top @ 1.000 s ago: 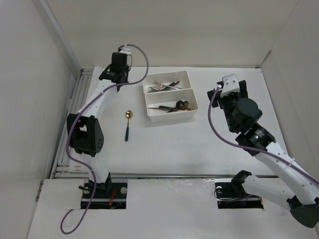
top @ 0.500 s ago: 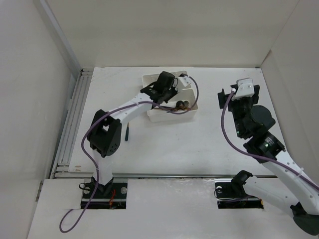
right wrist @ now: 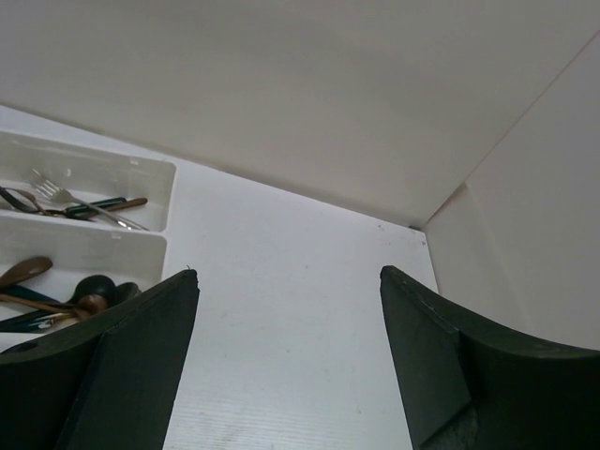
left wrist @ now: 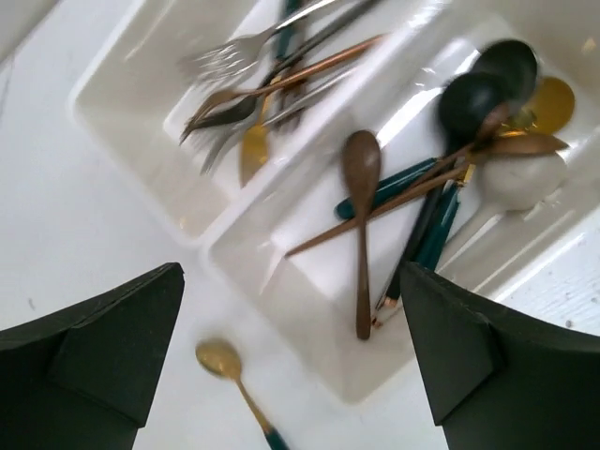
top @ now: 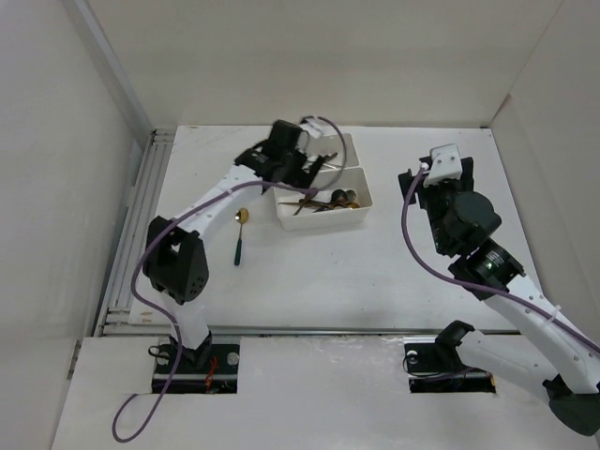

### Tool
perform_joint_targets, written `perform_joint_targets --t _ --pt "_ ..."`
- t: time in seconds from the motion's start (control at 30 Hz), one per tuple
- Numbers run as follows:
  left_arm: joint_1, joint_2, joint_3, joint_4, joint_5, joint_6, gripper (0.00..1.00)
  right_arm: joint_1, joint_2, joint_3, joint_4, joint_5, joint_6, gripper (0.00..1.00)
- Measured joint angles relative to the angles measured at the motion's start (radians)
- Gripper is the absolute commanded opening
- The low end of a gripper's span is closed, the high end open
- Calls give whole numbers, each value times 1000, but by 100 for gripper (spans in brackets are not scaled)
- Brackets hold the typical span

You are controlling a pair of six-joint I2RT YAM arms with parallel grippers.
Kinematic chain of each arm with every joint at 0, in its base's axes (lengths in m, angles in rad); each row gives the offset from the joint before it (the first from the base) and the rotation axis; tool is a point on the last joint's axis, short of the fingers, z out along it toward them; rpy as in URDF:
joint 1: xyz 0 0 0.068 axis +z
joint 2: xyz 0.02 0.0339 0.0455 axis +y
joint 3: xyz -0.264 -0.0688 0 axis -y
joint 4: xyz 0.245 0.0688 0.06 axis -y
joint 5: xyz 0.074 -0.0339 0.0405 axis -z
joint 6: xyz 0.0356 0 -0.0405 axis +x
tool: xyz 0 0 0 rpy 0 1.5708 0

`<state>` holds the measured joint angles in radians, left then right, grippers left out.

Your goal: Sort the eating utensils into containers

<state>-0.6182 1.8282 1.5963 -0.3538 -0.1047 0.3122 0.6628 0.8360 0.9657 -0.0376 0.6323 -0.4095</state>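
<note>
Left pincer [left wrist: 289, 272] gapes wide, empty, above the trays. Right pincer [right wrist: 289, 272] also wide, empty. Forks [left wrist: 234, 58] in far tray [left wrist: 103, 105], spoons [left wrist: 361, 178] in near tray [left wrist: 314, 352]; gold spoon [left wrist: 221, 358] lies on bench [top: 328, 272] beside them.

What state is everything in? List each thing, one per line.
Left gripper: open, empty, above the trays.
Right gripper: open, empty.
Far tray: holds forks.
Near tray: holds spoons.
Gold spoon: lying on the table, outside both trays.
</note>
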Motion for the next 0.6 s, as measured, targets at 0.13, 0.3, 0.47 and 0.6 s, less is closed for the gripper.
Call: perform_joint_targets --t 0.13,0.3,0.47,0.6 --pt "200 -79 -2 -129 64 -188 97 0 13 0 0 -9 10 83" --pt "459 -117 -249 -259 96 -273 77 0 31 0 3 -24 21 83" --pt "423 -119 -449 -351 167 -268 74 0 36 0 3 -31 26 83" --pt "384 -143 -473 -340 205 -267 74 0 32 0 3 -31 40 83"
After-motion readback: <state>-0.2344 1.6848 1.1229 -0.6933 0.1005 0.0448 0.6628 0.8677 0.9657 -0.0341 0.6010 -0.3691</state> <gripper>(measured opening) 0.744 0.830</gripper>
